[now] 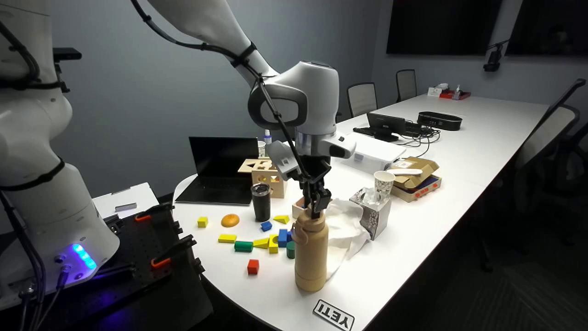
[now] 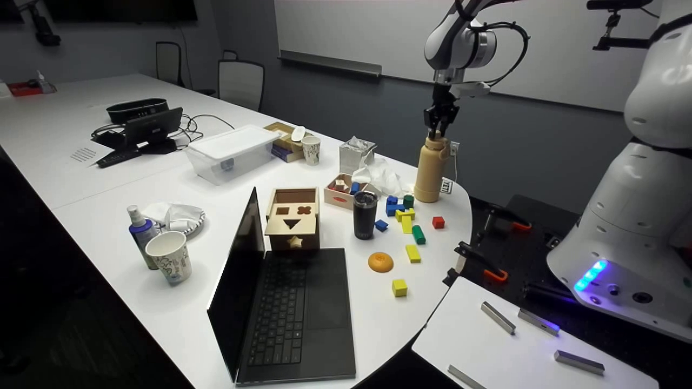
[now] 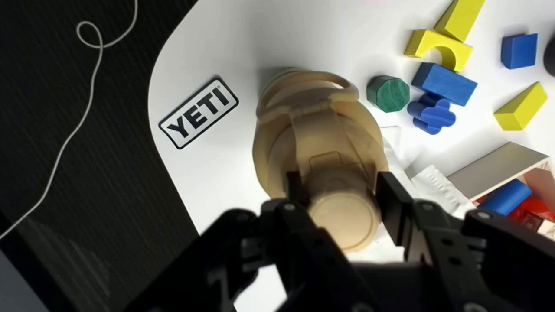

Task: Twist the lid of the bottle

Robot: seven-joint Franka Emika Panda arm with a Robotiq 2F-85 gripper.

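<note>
The tall tan bottle (image 1: 311,259) stands upright near the table's rounded end, and it shows in both exterior views (image 2: 431,170). In the wrist view I look down on the bottle (image 3: 271,151) and its loop handle. The pale cream lid (image 3: 344,221) is on top, between my fingers. My gripper (image 3: 339,186) points down over the bottle, one finger against each side of the lid, and looks shut on it. In both exterior views the gripper (image 1: 314,209) (image 2: 437,128) covers most of the lid.
Crumpled tissue (image 1: 342,225) and a tissue box (image 1: 374,216) stand close to the bottle. Several coloured blocks (image 1: 274,243) lie beside it. A black tumbler (image 2: 365,215), a wooden shape box (image 2: 293,216) and an open laptop (image 2: 297,319) are farther off. The table edge (image 3: 173,173) is near.
</note>
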